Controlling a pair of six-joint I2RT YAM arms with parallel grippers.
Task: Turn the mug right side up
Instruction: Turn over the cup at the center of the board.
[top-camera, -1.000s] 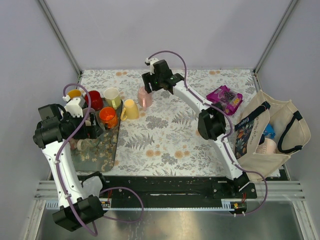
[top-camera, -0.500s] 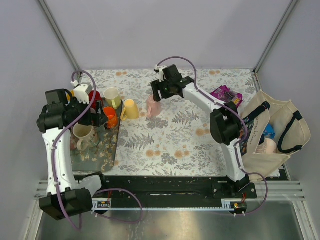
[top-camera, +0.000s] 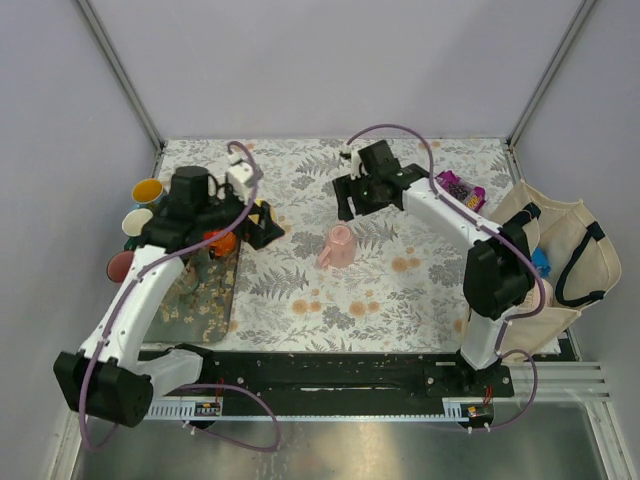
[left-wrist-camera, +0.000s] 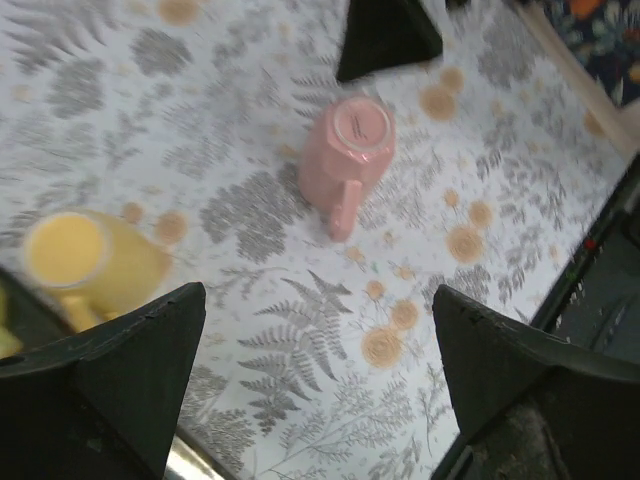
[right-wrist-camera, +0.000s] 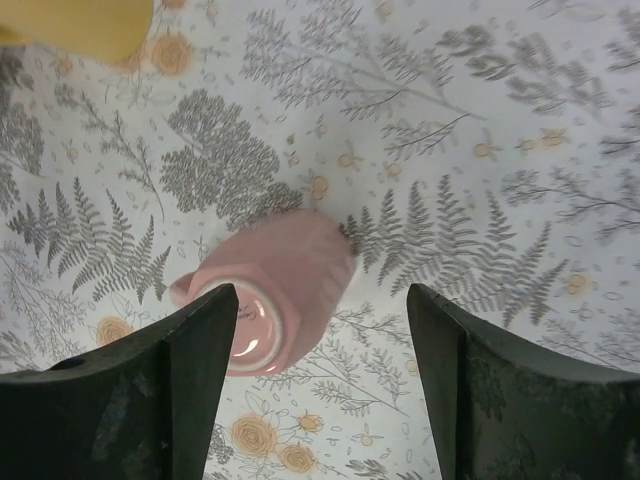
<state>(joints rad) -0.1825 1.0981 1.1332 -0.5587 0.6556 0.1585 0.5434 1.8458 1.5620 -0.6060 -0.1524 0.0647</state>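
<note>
The pink mug (top-camera: 337, 247) is on the flowered cloth near the table's middle, its base toward the cameras and its mouth hidden. The left wrist view shows the pink mug (left-wrist-camera: 350, 150) with its handle pointing toward me. In the right wrist view the pink mug (right-wrist-camera: 275, 290) is clear. My right gripper (top-camera: 358, 198) hangs open just behind and above it; in its own view the right gripper (right-wrist-camera: 320, 300) holds nothing. To the mug's left, my left gripper (top-camera: 262, 225) is open wide, and the left gripper (left-wrist-camera: 318, 295) has only cloth between its fingers.
A yellow mug (left-wrist-camera: 85, 260) stands upside down by my left gripper. A tray (top-camera: 200, 290) with an orange mug (top-camera: 215, 240) stands at the left, with more mugs (top-camera: 138, 220) beyond it. A purple packet (top-camera: 462, 188) and a tote bag (top-camera: 540, 260) are at the right.
The right gripper carried the pink mug rightward toward the table's middle and let go of it. The left arm swung from over the tray toward the centre.
</note>
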